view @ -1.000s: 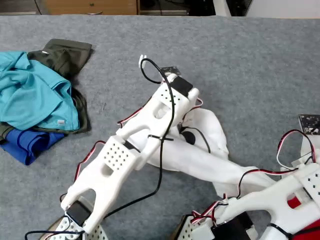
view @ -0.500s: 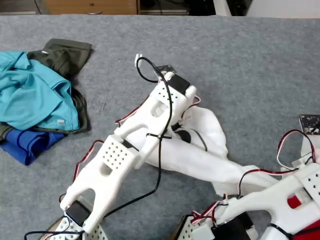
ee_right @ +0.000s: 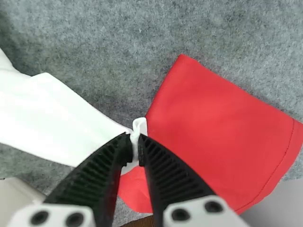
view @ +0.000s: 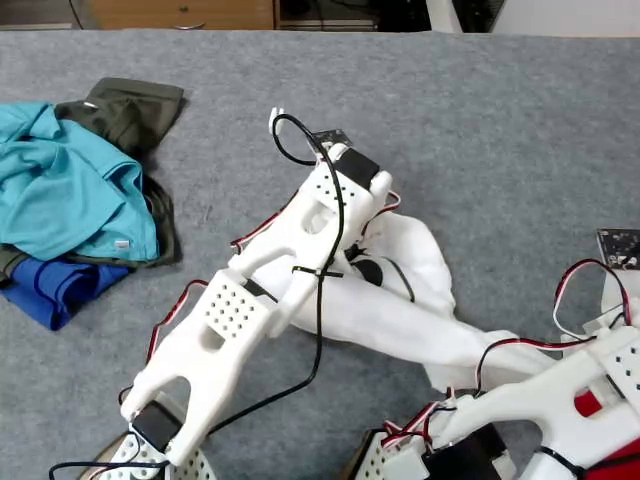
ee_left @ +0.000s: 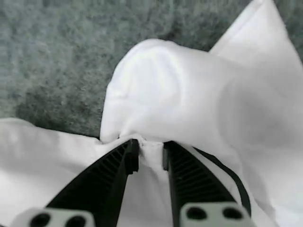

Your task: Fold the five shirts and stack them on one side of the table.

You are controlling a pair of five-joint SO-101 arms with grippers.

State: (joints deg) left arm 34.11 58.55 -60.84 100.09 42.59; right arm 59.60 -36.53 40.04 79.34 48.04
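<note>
A white shirt (view: pixel 420 320) lies stretched across the middle of the grey table. My left gripper (ee_left: pixel 147 150) is slightly open at a bunched fold of the white shirt (ee_left: pixel 199 99), under the left arm (view: pixel 330 215) near the shirt's far end. My right gripper (ee_right: pixel 135 144) is shut on a small corner of the white shirt (ee_right: pixel 57 123), beside a red shirt (ee_right: pixel 213 142) lying flat on the table. The right arm (view: pixel 560 390) sits at the near right. A teal shirt (view: pixel 65 190), a dark olive shirt (view: pixel 130 115) and a blue shirt (view: pixel 55 285) are heaped at the left.
The heap of shirts fills the table's left side. A small dark circuit board sits on the right arm near the right edge. Bare grey tabletop (view: pixel 500 130) spreads over the far right. Wooden furniture (view: pixel 180 12) stands beyond the far edge.
The left arm's wrist shifted slightly to the left, tugging the white shirt's far end with it. The right arm stayed still.
</note>
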